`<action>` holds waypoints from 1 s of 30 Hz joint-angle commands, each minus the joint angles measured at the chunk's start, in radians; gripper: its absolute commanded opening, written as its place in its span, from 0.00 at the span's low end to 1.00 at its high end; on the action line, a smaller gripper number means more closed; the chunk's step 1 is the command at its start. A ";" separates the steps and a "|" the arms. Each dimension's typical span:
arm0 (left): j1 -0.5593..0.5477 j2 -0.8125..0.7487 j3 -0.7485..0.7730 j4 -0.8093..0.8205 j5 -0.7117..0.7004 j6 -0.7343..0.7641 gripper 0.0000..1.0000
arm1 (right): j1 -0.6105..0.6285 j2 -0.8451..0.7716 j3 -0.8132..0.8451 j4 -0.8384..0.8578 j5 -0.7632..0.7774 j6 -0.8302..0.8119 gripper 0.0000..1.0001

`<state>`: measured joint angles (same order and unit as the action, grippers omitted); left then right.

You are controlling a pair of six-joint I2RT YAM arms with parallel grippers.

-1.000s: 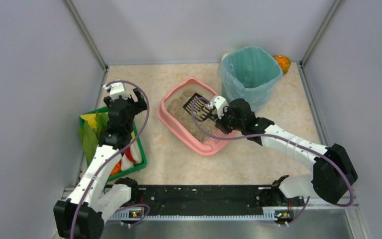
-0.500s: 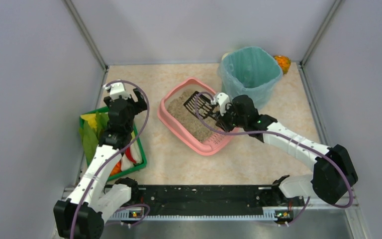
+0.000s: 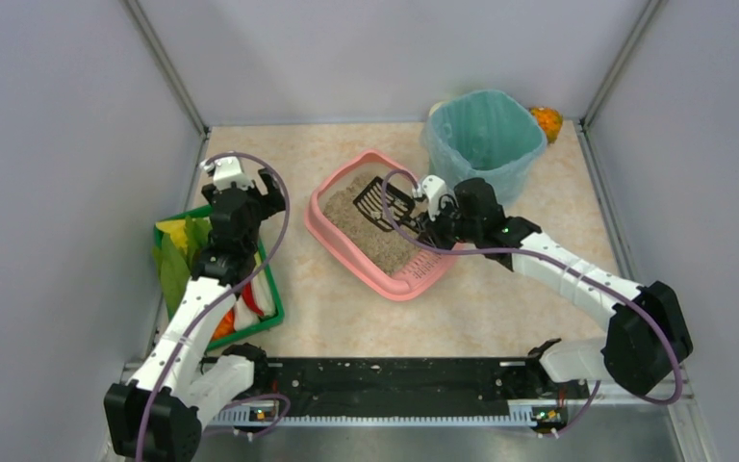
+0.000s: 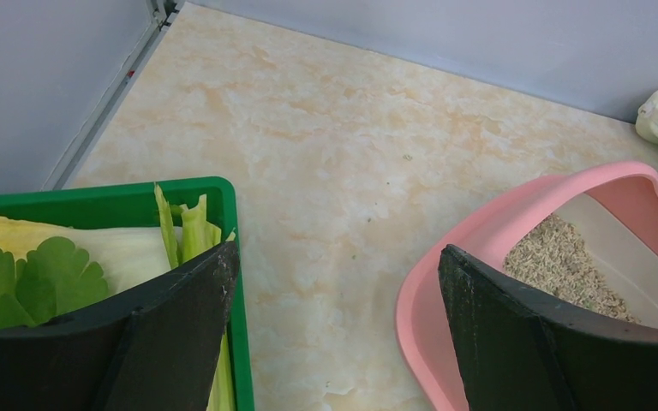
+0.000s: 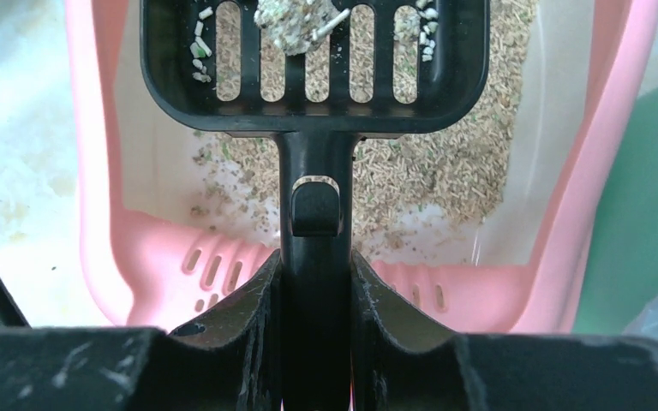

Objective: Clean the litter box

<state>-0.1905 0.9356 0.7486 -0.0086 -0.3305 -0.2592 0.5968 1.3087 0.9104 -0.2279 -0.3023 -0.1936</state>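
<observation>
A green tray (image 4: 94, 193) of leafy greens sits left; a teal-lined bin (image 3: 448, 166) stands back right.

White arm links (image 3: 558, 274) with black joints (image 3: 635, 337), looping purple cables (image 3: 286, 204) — scuffed black fingers (image 4: 180, 317)

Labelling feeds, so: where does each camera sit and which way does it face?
Top external: above and behind, looking down on the table; left arm and right arm show.
Left wrist: faces green tray and litter box past the open left gripper.
Right wrist: looks along the scoop into the litter box; right gripper clamps it.
Shared: the litter box.
</observation>
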 commanded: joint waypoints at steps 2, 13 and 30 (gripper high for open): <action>0.003 0.002 0.038 0.048 0.003 -0.009 0.91 | -0.008 -0.047 0.001 0.036 0.110 -0.037 0.00; 0.003 -0.030 0.027 0.023 -0.008 -0.004 0.91 | -0.006 0.016 0.122 -0.015 -0.072 0.001 0.00; 0.003 -0.031 0.002 0.036 0.010 -0.004 0.91 | 0.001 0.022 0.314 -0.173 0.043 -0.002 0.00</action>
<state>-0.1905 0.9138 0.7559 -0.0219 -0.3302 -0.2668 0.5926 1.3346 1.1221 -0.3439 -0.2707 -0.1822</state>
